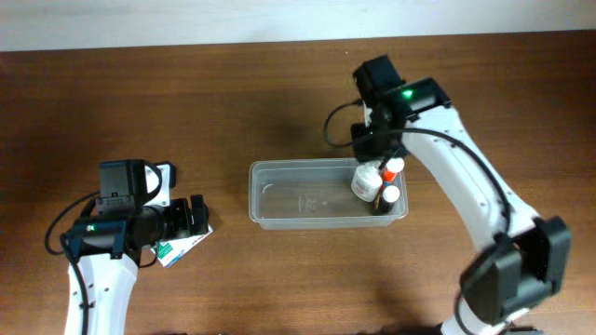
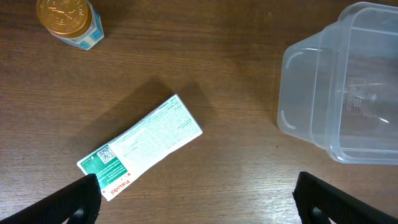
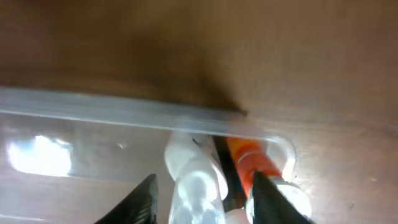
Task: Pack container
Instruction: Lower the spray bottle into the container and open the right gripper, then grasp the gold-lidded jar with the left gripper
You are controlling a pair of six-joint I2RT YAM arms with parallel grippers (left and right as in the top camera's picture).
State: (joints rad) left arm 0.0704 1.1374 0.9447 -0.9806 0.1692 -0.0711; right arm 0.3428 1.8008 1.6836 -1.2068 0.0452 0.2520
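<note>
Container [image 1: 298,200] beneath right jaws, well apart from left jaws.

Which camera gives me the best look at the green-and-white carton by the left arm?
Left wrist: the carton lies nearly whole in view, print visible. Overhead shows only its long side poking out beneath the left gripper. Right wrist doesn't show it.

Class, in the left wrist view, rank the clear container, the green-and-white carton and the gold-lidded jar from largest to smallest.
1. Clear container, even cropped by the frame.
2. Green-and-white carton.
3. Gold-lidded jar, cropped at the top, so its full size is unsure.
</note>
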